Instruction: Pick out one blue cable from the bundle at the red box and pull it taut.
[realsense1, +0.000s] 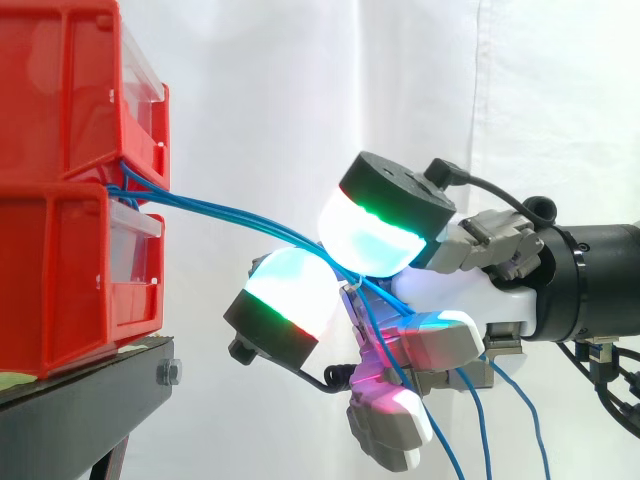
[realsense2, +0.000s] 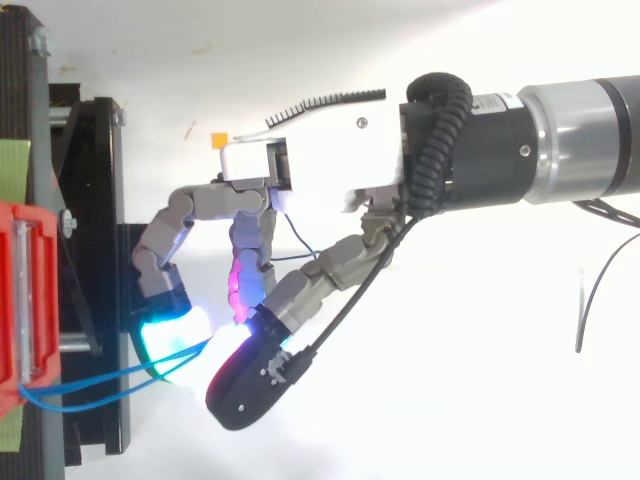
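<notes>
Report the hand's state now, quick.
Hand: shut, glowing pads pinching the thin blue cables that run from the red plastic bins.

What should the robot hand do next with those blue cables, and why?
Probably draw the hand slowly away from the red box: its fingers pinch the blue cables, which run from the box in a slight sag, not yet straight.
</notes>
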